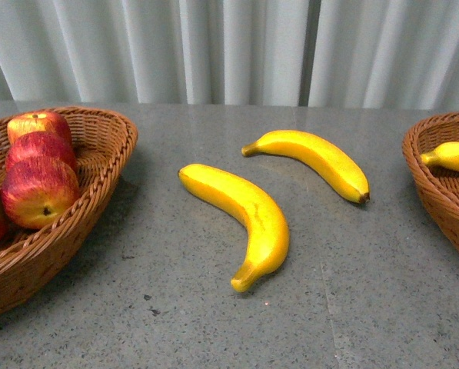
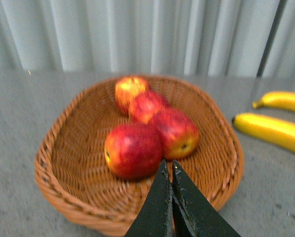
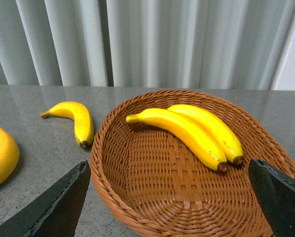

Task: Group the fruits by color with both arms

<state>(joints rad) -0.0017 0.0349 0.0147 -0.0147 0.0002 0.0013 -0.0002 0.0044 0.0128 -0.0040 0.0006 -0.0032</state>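
Four apples (image 2: 133,150), red streaked with yellow, sit bunched and touching in the left basket (image 1: 98,192). Two bananas lie loose on the grey bench (image 1: 214,323) between the baskets. The near banana (image 1: 244,219) curves with its stem end toward the near side. The far banana (image 1: 314,157) lies just beyond it to the right, close but apart. A pair of bananas (image 3: 187,129) rests side by side in the right basket (image 3: 103,148), touching, with their dark tips pointing the same way.

The left claw (image 2: 168,170) has its fingers pressed together and holds nothing. It seems to hang at the rim of the left basket, though the blurred view leaves that uncertain. The right claw (image 3: 168,168) is spread wide with nothing gripped, facing the right basket. A pale pleated curtain (image 1: 237,46) hangs behind the bench.
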